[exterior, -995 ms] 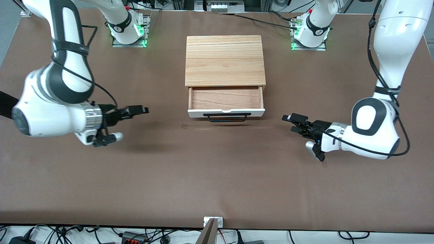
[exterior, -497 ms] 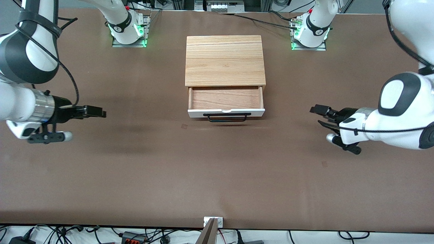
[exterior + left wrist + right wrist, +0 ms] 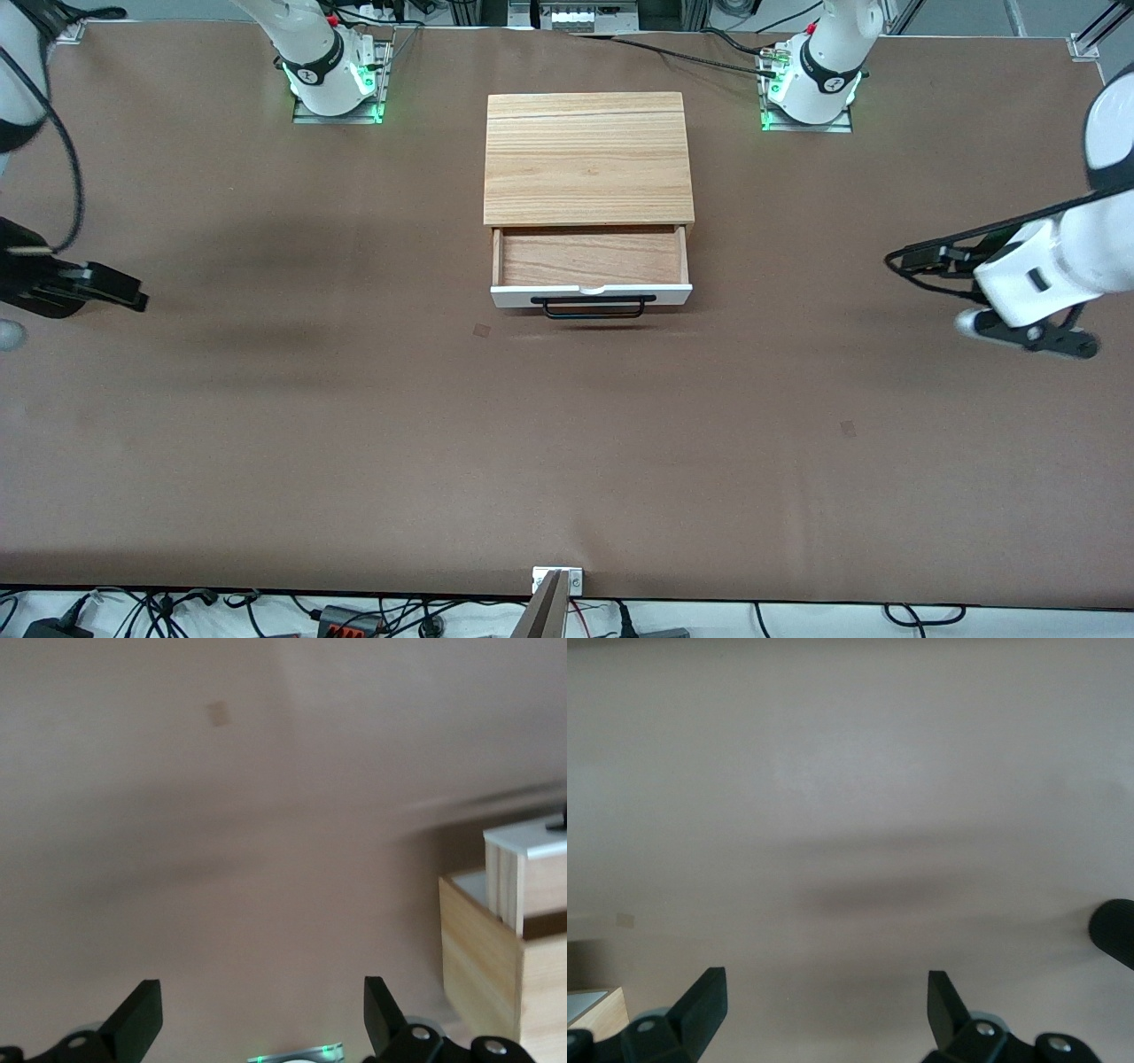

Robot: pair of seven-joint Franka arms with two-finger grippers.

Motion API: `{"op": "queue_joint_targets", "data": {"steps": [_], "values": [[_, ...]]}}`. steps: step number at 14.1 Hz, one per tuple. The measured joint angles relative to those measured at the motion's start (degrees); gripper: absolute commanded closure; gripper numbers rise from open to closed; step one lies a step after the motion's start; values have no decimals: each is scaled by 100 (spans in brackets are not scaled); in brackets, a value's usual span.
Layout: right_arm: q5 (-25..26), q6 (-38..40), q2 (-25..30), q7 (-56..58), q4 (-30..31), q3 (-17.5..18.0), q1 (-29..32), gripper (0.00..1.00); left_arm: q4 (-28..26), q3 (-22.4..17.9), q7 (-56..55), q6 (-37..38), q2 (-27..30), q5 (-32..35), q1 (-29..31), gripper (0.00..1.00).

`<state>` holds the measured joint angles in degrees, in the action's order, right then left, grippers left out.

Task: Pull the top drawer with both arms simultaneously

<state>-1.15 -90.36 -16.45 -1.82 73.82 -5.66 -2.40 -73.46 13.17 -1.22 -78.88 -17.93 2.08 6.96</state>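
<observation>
Right hand [image 3: 824, 1005] fingers [image 3: 704, 997] spread wide, over bare brown table [image 3: 859, 797]

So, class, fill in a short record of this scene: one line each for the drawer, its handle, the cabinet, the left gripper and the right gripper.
drawer: pulled out, inside bare
handle: black bar on the white front, nothing gripping it
cabinet: light wood box, midway between the arm bases
left gripper: open, over the table toward the left arm's end, apart from the drawer
right gripper: open, over the table toward the right arm's end, apart from the drawer

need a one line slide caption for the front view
Top drawer stands pulled out of the cabinet; left gripper and right gripper hover open over the table's ends.
</observation>
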Motion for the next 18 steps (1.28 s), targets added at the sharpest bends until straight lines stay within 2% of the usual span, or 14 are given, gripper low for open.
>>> {"op": "queue_joint_targets", "data": {"steps": [2, 4, 6, 8, 11, 13, 18], "values": [[3, 1, 133, 0, 76, 56, 101, 0, -580, -413, -740, -469, 542, 0, -307, 0], [9, 39, 145, 28, 100, 87, 103, 0, -1218, -708, -1005, -1081, 1052, -21, -509, 0], [27, 63, 192, 71, 203, 117, 102, 0, -1860, -810, -1075, -1622, 1522, -154, -543, 0], [37, -77, 410, 80, 583, 124, 102, 0, -2347, -842, -1057, -1860, 1879, -337, -554, 0], [58, -700, 1074, 112, 1688, 128, 102, 0, -2569, -836, -669, -1917, 2093, -350, -602, 0], [82, -765, 1487, 136, 2261, 141, 102, 0, -2580, -848, -538, -1895, 2094, -350, -590, 0], [198, -774, 1660, 163, 2275, 174, 102, 0, -2497, -841, -424, -1451, 2093, -350, -596, 0]]}}
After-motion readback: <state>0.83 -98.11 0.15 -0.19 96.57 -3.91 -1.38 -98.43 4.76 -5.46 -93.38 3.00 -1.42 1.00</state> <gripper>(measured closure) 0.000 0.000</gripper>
